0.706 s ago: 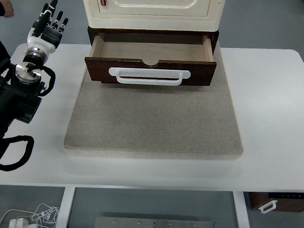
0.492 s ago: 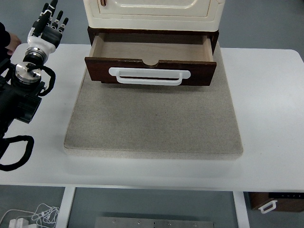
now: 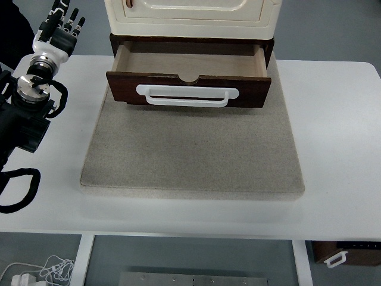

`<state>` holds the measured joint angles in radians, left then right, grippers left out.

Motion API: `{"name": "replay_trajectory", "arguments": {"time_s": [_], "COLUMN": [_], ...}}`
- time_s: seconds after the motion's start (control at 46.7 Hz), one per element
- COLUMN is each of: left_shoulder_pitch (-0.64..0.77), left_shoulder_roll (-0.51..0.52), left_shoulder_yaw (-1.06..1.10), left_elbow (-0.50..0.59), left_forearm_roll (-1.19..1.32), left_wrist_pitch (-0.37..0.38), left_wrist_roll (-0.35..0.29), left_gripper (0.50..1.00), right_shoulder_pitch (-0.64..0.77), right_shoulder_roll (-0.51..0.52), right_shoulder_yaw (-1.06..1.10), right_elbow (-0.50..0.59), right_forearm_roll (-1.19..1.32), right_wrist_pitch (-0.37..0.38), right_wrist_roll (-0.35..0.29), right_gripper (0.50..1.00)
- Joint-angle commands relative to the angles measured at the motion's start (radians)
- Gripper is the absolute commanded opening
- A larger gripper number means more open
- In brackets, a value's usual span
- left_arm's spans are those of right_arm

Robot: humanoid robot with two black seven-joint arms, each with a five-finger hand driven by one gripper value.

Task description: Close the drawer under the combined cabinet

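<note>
White table [image 3: 333, 149]: left hand [image 3: 59, 30] raised far-left corner, fingers [image 3: 65, 15] extended.

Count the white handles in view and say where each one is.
2. One white handle spans the open drawer's front. A second small handle sits on a brown unit under the table's right corner. Others may be hidden.

White rectangular surface [image 3: 333, 149] in front of me, rounded corners, white legs visible below its near edge. On it lies a grey-beige speckled stone-look slab [image 3: 190, 155], roughly square, centred, its far edge towards the back of the surface. On the slab's far end stands the dark brown wooden drawer unit with white handle [image 3: 187, 89], drawer pulled out over the slab, cream cabinet [image 3: 191, 15] stacked on top. Bare white surface left, right and near side of the slab.
</note>
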<state>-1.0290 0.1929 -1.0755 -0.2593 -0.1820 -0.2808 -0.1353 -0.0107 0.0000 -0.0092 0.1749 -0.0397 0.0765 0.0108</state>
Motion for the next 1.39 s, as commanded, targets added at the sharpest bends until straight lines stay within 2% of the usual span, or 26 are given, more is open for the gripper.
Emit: {"name": "replay_trajectory", "arguments": {"time_s": [0.0,0.15,0.428,0.835,1.027,1.198,1.37], "left_shoulder_pitch": [-0.002,-0.042,-0.057,-0.155,-0.167,-0.184,-0.223], "left_shoulder_roll": [0.007,0.052,0.158,0.306,0.367,0.379,0.439], "left_shoulder_yaw": [0.0,0.003,0.005,0.006,0.006,0.006,0.081], "left_elbow": [-0.009,-0.017,-0.132,-0.302,-0.489,-0.601,-0.725], "left_forearm_roll": [-0.001,-0.001,0.004,0.013,0.111,0.173,0.176], "left_wrist_pitch": [-0.003,-0.001,0.011,0.011,0.068,0.081,0.091], "left_wrist_roll": [-0.001,-0.001,-0.001,0.01,0.01,0.01,0.014], "left_gripper": [1.0,1.0,1.0,1.0,1.0,1.0,1.0], "right_shoulder_pitch": [0.0,0.0,0.0,0.0,0.0,0.0,0.0], "right_shoulder_roll": [0.0,0.0,0.0,0.0,0.0,0.0,0.0], "right_shoulder_yaw": [0.0,0.0,0.0,0.0,0.0,0.0,0.0], "right_elbow": [0.0,0.0,0.0,0.0,0.0,0.0,0.0], "right_forearm_roll": [0.0,0.0,0.0,0.0,0.0,0.0,0.0], "right_wrist_pitch": [0.0,0.0,0.0,0.0,-0.001,0.0,0.0], "right_wrist_roll": [0.0,0.0,0.0,0.0,0.0,0.0,0.0], "right_gripper": [0.952,0.952,0.952,0.952,0.952,0.952,0.952]}}
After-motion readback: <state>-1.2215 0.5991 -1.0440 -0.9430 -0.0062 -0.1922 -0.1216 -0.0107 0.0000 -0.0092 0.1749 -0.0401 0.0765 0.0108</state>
